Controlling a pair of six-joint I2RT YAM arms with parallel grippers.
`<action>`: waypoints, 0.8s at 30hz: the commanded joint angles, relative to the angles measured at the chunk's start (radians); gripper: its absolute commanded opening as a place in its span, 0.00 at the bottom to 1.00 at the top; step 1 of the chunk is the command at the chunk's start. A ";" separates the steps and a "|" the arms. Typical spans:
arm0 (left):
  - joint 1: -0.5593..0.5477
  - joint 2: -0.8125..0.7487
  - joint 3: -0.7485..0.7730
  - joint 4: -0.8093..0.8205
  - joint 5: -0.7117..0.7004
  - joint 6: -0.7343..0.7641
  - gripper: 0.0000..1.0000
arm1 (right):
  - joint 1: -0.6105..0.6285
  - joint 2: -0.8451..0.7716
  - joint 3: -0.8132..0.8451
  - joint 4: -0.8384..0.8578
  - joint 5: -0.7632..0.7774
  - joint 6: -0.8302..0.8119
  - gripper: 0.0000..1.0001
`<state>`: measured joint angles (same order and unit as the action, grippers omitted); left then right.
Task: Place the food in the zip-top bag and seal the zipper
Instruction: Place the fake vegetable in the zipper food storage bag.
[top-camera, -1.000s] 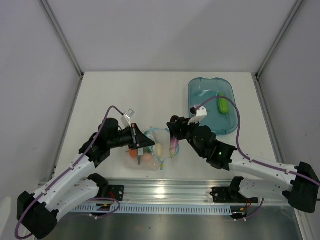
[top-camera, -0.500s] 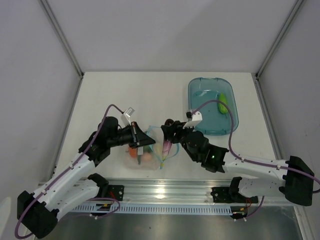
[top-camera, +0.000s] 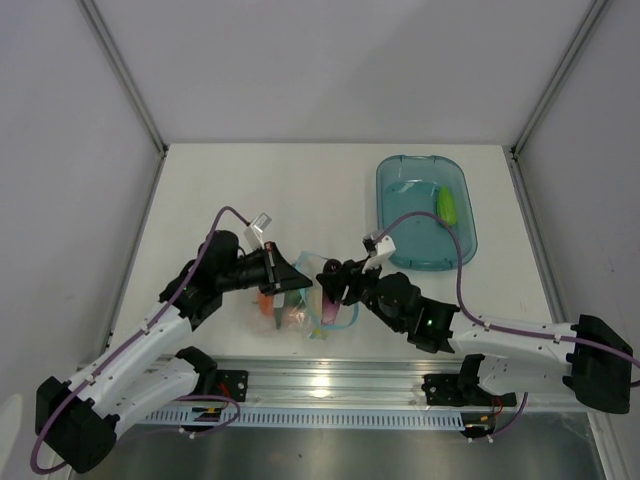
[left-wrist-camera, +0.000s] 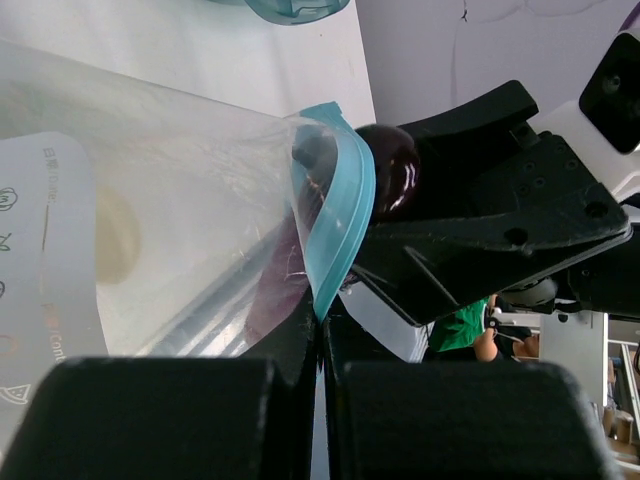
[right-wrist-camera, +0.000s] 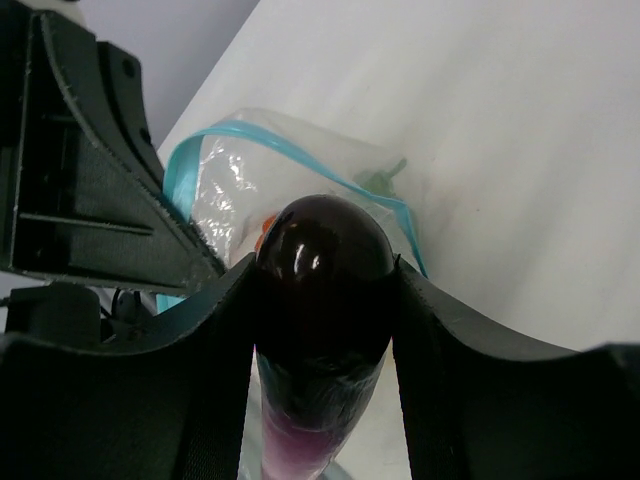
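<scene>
Fig.: L hand (left-wrist-camera: 320, 335), fingers pressed together, pinches the zipper (left-wrist-camera: 345, 215) to hold the bag (left-wrist-camera: 170, 200) mouth up. R hand (right-wrist-camera: 322, 300) clamps the eggplant (right-wrist-camera: 322, 250), rounded end at the mouth, just beside the strip. Orange pc (top-camera: 266, 305) & pale pc (left-wrist-camera: 115, 240) lie inside; green pc (top-camera: 446, 205) sits in the tray (top-camera: 460, 250). Risks: eggplant snags the strip & tugs it from the L pinch, so the mouth collapses; early release drops it onto the counter (top-camera: 280, 190); a hard shove tips contents out.

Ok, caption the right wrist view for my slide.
Right gripper grips the dark purple eggplant, its rounded end aimed at the open, blue-rimmed mouth of the zip-top bag.
</scene>
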<state>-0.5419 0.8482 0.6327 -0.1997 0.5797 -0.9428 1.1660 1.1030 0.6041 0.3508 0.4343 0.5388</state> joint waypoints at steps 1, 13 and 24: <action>0.007 0.002 0.050 0.034 0.017 -0.001 0.01 | 0.011 -0.011 -0.004 0.057 -0.118 -0.066 0.00; 0.005 -0.017 0.044 0.013 0.023 0.010 0.01 | -0.044 0.161 0.149 -0.108 -0.253 -0.068 0.09; 0.005 -0.038 0.027 0.000 0.016 0.009 0.01 | -0.121 0.167 0.229 -0.219 -0.348 -0.083 0.79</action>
<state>-0.5419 0.8227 0.6327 -0.2165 0.5858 -0.9417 1.0477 1.2942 0.7834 0.1638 0.1200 0.4713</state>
